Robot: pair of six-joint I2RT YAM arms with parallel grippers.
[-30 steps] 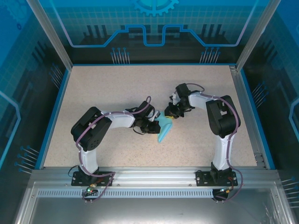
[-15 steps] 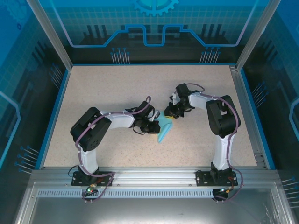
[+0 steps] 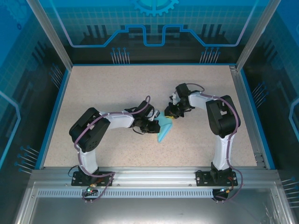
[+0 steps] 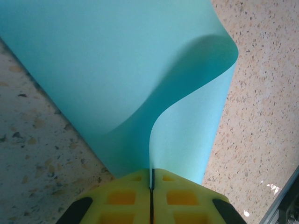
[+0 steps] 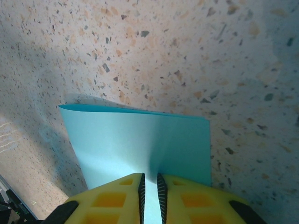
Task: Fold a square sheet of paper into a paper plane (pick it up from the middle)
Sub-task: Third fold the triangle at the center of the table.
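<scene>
left claw [image 4: 151, 179] clamped shut, right claw [image 5: 150, 179] nearly shut

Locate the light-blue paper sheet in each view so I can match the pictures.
Top external: the paper sheet sits mid-table, between the left claw and the right claw.
Left wrist: the paper sheet curls across upper centre, pinched in the left claw.
Right wrist: the paper sheet at lower centre, entering the right claw.
Shared landmark: the speckled table.

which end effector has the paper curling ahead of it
The left end effector: the square sheet of paper curls beyond it; at the right end effector it lies flat.
</scene>
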